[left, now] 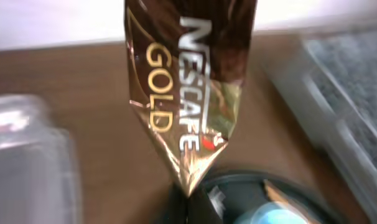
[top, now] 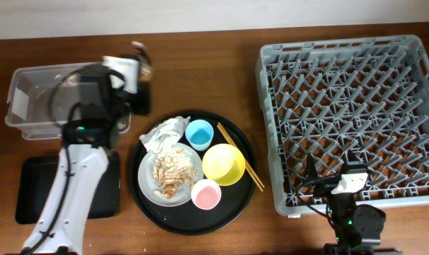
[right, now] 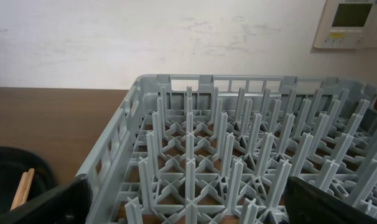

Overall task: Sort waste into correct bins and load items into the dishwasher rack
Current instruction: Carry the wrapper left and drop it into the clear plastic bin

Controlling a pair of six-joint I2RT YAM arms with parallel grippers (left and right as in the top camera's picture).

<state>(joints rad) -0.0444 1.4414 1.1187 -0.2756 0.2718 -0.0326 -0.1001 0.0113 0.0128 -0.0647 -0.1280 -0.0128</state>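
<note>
Pinched by its crimped end in the fully shut left claw: gold-brown wrapper, sticking out beyond the tips, likely bound for the clear tub just beside. Gaping and empty at the right claw, rack straight ahead.

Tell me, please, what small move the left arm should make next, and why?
Probably shift the left gripper a little to the left, over the tub. The gripper is shut on the wrapper and holds it above the table just right of the tub, so the nearest bin looks only a short sideways move away.
</note>
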